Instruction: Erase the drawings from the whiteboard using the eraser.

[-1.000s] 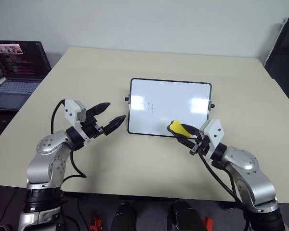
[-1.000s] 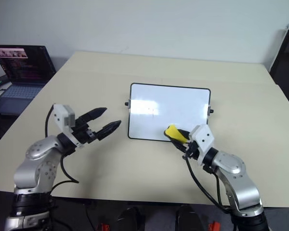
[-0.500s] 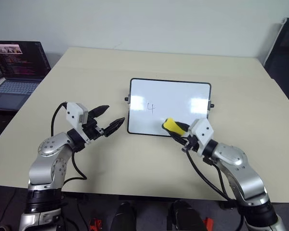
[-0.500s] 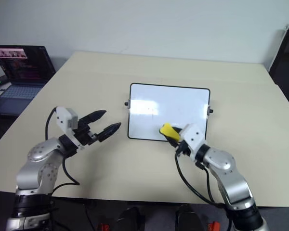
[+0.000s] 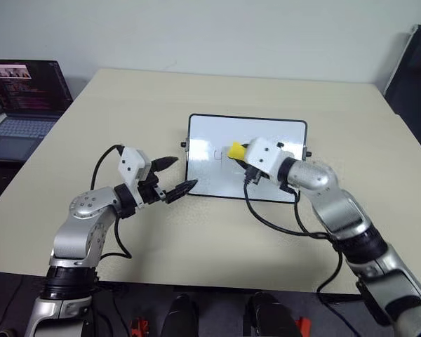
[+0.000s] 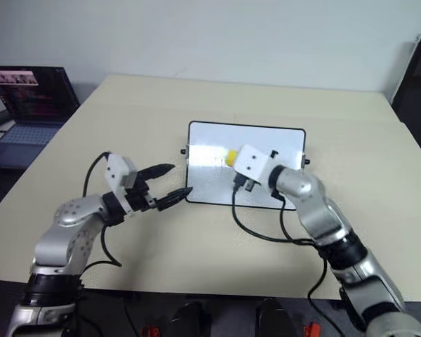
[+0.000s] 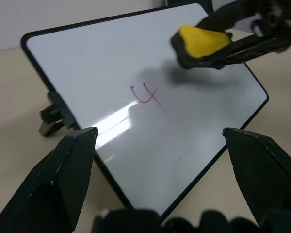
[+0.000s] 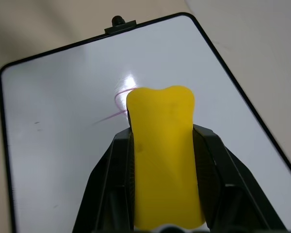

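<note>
Worktop [image 5: 126, 105] bearing the whiteboard [image 5: 266, 140] at centre. Right claw [image 5: 240, 153], clamped on the yellow eraser [image 5: 236, 150], hovers over the board beside the drawings [image 7: 146, 93] (a reddish "4", the rest too faint to read). Left claw [image 5: 174, 177], fingers spread and holding nothing, sits just off the board's near left corner.

The two head views looked forward and down from above the table [image 5: 161, 232], sharing the whole whiteboard [image 5: 266, 144] and both arms. The left wrist view faced the board closely from its near-left corner. The right wrist view looked along the eraser [image 8: 165, 160], apparently from just above the board.
</note>
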